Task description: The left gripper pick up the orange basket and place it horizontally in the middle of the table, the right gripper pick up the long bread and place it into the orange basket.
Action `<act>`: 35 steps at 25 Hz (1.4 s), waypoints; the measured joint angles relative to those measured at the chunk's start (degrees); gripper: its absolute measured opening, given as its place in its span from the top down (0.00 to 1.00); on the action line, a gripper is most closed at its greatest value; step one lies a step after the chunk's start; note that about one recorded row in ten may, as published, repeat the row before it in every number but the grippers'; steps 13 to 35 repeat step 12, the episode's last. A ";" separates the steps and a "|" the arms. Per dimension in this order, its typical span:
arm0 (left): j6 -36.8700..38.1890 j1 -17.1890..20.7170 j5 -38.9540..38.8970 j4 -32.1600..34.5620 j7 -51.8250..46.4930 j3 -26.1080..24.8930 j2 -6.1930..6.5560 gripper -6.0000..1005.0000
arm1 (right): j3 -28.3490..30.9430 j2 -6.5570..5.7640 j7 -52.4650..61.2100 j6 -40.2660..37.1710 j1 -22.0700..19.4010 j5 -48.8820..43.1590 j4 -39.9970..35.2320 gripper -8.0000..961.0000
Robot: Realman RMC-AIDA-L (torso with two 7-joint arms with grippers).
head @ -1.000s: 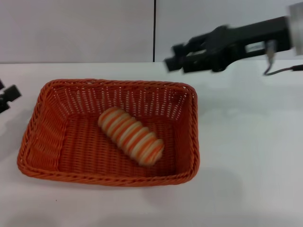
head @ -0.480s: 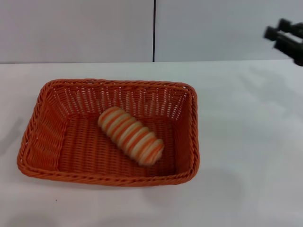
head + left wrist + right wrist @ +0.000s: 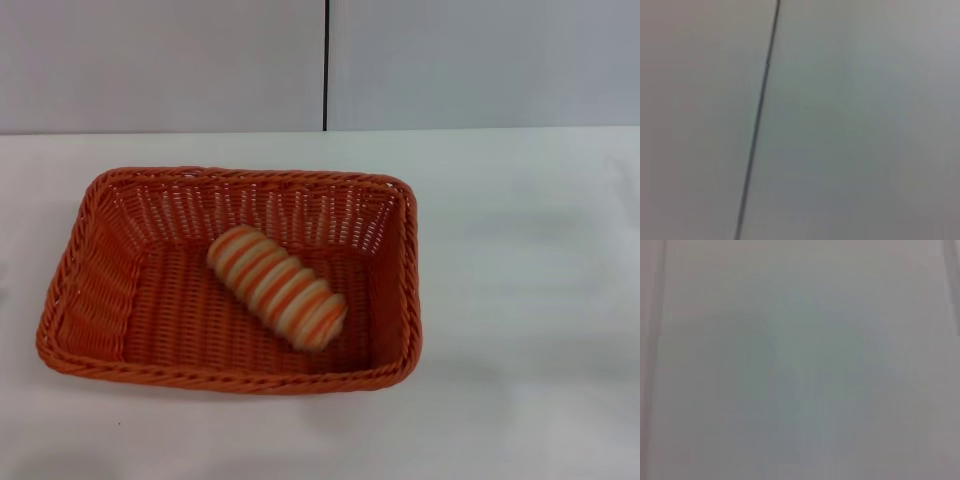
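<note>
The long bread (image 3: 277,286) lies inside the orange basket (image 3: 90,262), resting on the woven floor at a slant, one end toward the basket's far left, the other toward its near right, where it comes close to the right-hand wall without clearly touching it. The basket sits flat on the white table (image 3: 520,300), its long side running across the view, a little left of the middle, with bare tabletop around it on every side. Behind the table stands a pale wall (image 3: 160,60) with a thin dark vertical seam (image 3: 325,65); the left wrist view shows only a similar pale surface crossed by a dark line (image 3: 757,125), and the right wrist view only a plain pale surface. Neither gripper appears in any view, so I cannot tell how their fingers stand.
</note>
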 joint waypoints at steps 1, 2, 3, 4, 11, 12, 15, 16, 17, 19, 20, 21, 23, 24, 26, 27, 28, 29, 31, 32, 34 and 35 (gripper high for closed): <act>0.05 0.35 0.00 -1.41 2.20 -1.38 -0.07 0.22 | 0.04 -0.06 -0.65 -0.72 0.42 2.07 2.02 0.49; 0.04 0.57 -0.02 -2.61 3.62 -2.52 -0.12 0.22 | 0.06 -0.11 -1.02 -1.14 0.79 3.69 3.60 0.49; 0.01 0.91 -0.02 -4.38 5.82 -4.15 -0.16 0.22 | 0.11 -0.19 -1.07 -1.15 0.98 4.75 4.67 0.49; -0.05 1.14 -0.03 -5.79 7.45 -5.26 -0.16 0.22 | 0.14 -0.25 -1.11 -1.01 1.04 5.03 5.06 0.49; -1.19 1.87 0.29 -10.34 13.39 -6.82 -0.21 0.22 | 0.17 -0.24 -1.68 -0.42 1.12 5.32 6.10 0.49; -1.83 1.85 0.43 -10.67 13.42 -6.65 -0.22 0.22 | 0.17 -0.24 -1.76 -0.40 1.32 5.33 6.32 0.49; -1.83 1.85 0.43 -10.67 13.42 -6.65 -0.22 0.22 | 0.17 -0.24 -1.76 -0.40 1.32 5.33 6.32 0.49; -1.83 1.85 0.43 -10.67 13.42 -6.65 -0.22 0.22 | 0.17 -0.24 -1.76 -0.40 1.32 5.33 6.32 0.49; -1.83 1.85 0.43 -10.67 13.42 -6.65 -0.22 0.22 | 0.17 -0.24 -1.76 -0.40 1.32 5.33 6.32 0.49; -1.83 1.85 0.43 -10.67 13.42 -6.65 -0.22 0.22 | 0.17 -0.24 -1.76 -0.40 1.32 5.33 6.32 0.49; -1.83 1.85 0.43 -10.67 13.42 -6.65 -0.22 0.22 | 0.17 -0.24 -1.76 -0.40 1.32 5.33 6.32 0.49; -1.83 1.85 0.43 -10.67 13.42 -6.65 -0.22 0.22 | 0.17 -0.24 -1.76 -0.40 1.32 5.33 6.32 0.49; -1.83 1.85 0.43 -10.67 13.42 -6.65 -0.22 0.22 | 0.17 -0.24 -1.76 -0.40 1.32 5.33 6.32 0.49; -1.83 1.85 0.43 -10.67 13.42 -6.65 -0.22 0.22 | 0.17 -0.24 -1.76 -0.40 1.32 5.33 6.32 0.49; -1.83 1.85 0.43 -10.67 13.42 -6.65 -0.22 0.22 | 0.17 -0.24 -1.76 -0.40 1.32 5.33 6.32 0.49; -1.83 1.85 0.43 -10.67 13.42 -6.65 -0.22 0.22 | 0.17 -0.24 -1.76 -0.40 1.32 5.33 6.32 0.49; -1.83 1.85 0.43 -10.67 13.42 -6.65 -0.22 0.22 | 0.17 -0.24 -1.76 -0.40 1.32 5.33 6.32 0.49; -1.83 1.85 0.43 -10.67 13.42 -6.65 -0.22 0.22 | 0.17 -0.24 -1.76 -0.40 1.32 5.33 6.32 0.49; -1.83 1.85 0.43 -10.67 13.42 -6.65 -0.22 0.22 | 0.17 -0.24 -1.76 -0.40 1.32 5.33 6.32 0.49; -1.83 1.85 0.43 -10.67 13.42 -6.65 -0.22 0.22 | 0.17 -0.24 -1.76 -0.40 1.32 5.33 6.32 0.49; -1.83 1.85 0.43 -10.67 13.42 -6.65 -0.22 0.22 | 0.17 -0.24 -1.76 -0.40 1.32 5.33 6.32 0.49; -1.83 1.85 0.43 -10.67 13.42 -6.65 -0.22 0.22 | 0.17 -0.24 -1.76 -0.40 1.32 5.33 6.32 0.49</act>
